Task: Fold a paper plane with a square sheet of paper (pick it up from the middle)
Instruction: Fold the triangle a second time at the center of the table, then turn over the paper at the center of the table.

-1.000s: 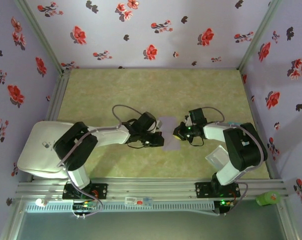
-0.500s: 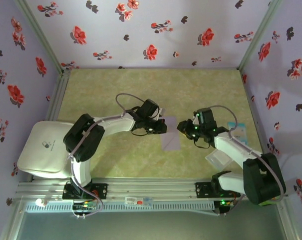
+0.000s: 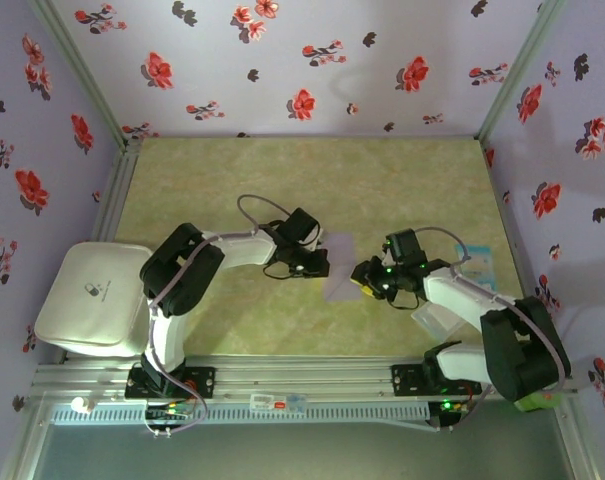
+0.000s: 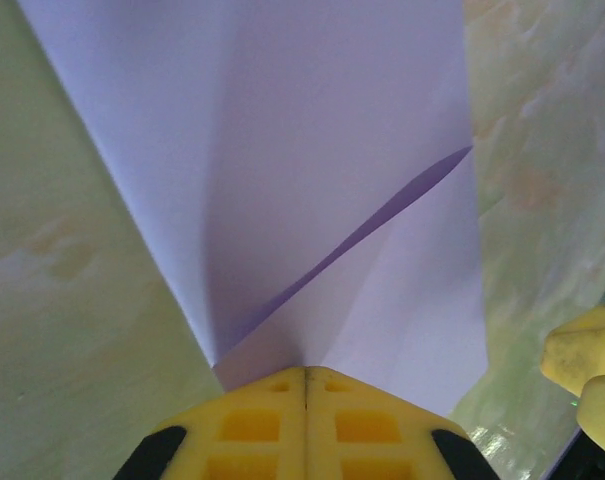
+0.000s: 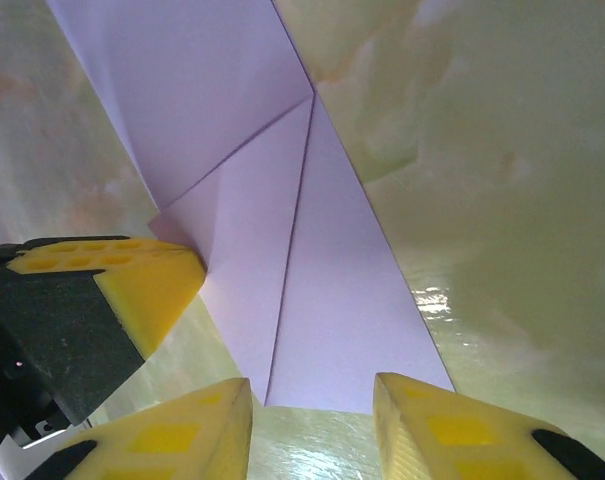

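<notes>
As seen from above, the lavender sheet [image 3: 340,272] lies part-folded on the table [image 3: 232,180], between the left gripper [image 3: 316,267] and the right gripper [image 3: 363,279]. Left wrist: its fingers [image 4: 242,425] are clenched on the sheet's near edge, beside a diagonal crease. Right wrist: its fingers [image 5: 182,435] stand parted and empty, with the sheet's edge just ahead. To my eye, the left pinch should anchor the sheet while the right presses that crease flat.

The folded sheet [image 4: 312,150] runs past the top edge.
</notes>
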